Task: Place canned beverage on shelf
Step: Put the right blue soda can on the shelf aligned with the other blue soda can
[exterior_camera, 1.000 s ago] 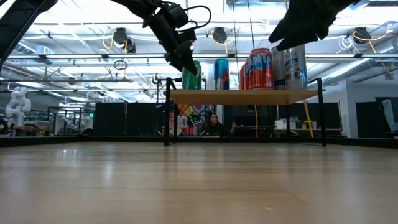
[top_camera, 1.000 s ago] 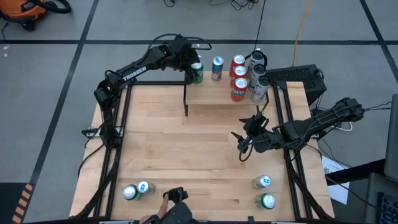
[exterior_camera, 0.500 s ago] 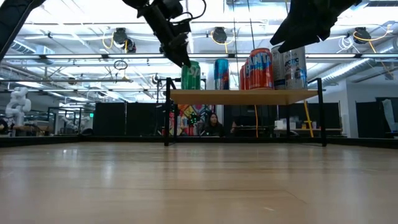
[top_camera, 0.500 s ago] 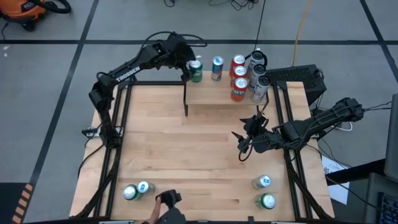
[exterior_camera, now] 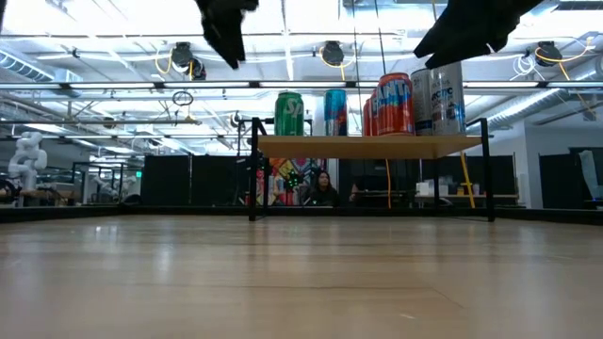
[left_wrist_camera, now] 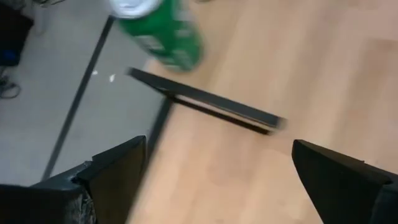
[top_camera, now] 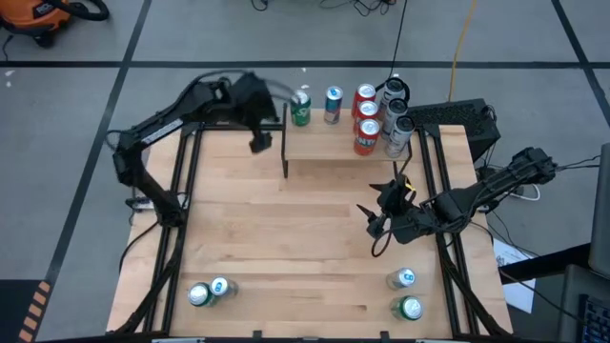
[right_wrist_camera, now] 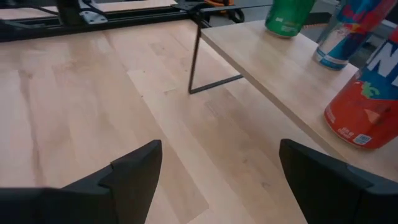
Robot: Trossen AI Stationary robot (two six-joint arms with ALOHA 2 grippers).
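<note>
Starting on your left: the left gripper (top_camera: 259,141) hangs in the air just off the left end of the shelf (top_camera: 329,143), fingers spread wide and holding nothing. The green can (top_camera: 301,109) is just beyond and to the right of that gripper, standing upright on the shelf's left rear corner and clear of the fingers. In the left wrist view you see the same green can (left_wrist_camera: 163,31) ahead of the fingers (left_wrist_camera: 115,174), with one thin black shelf leg (left_wrist_camera: 205,102) running across between them.

Moving right along the shelf, a blue can (top_camera: 333,105) stands just beside the green one, then three red cans (top_camera: 366,124) close together, then a cluster of silver cans (top_camera: 396,119) at the right end. From the low view they all stand upright on the board (exterior_camera: 372,144), green can (exterior_camera: 289,113) leftmost.

Further right, your right gripper (top_camera: 379,217) hovers above the tabletop (top_camera: 276,238) in front of the shelf's right end, released as well, nothing between the fingers. The left part of the shelf lies ahead of it in its wrist view, with a red can (right_wrist_camera: 367,106) nearest.

Down at the near edge of the tabletop, well behind both grippers, two cans (top_camera: 208,292) sit together at the left corner and two more (top_camera: 405,293) near the right corner, one green-topped and one blue-topped in each pair.
</note>
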